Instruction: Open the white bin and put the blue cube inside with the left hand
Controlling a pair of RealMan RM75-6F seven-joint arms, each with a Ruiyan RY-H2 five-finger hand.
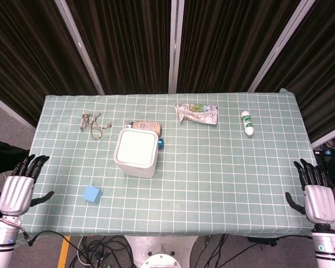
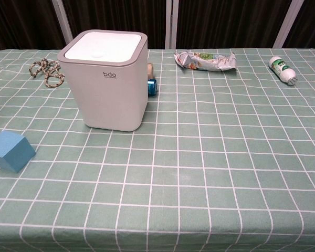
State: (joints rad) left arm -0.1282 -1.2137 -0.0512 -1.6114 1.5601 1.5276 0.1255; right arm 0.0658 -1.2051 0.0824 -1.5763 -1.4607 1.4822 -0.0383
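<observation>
The white bin (image 1: 136, 152) stands left of the table's middle with its lid closed; the chest view shows the bin (image 2: 108, 80) close up, lid flat on top. The blue cube (image 1: 91, 194) lies on the cloth near the front left, and the cube (image 2: 10, 150) sits at the chest view's left edge. My left hand (image 1: 21, 184) hangs off the table's left front corner, fingers spread, holding nothing. My right hand (image 1: 315, 190) is at the right front corner, also spread and empty. Neither hand shows in the chest view.
Behind the bin lie a tan bottle, a blue object, a knotted rope (image 1: 92, 123), a crumpled snack bag (image 1: 196, 113) and a small white bottle (image 1: 247, 122). The green checked cloth (image 1: 223, 184) covers the table.
</observation>
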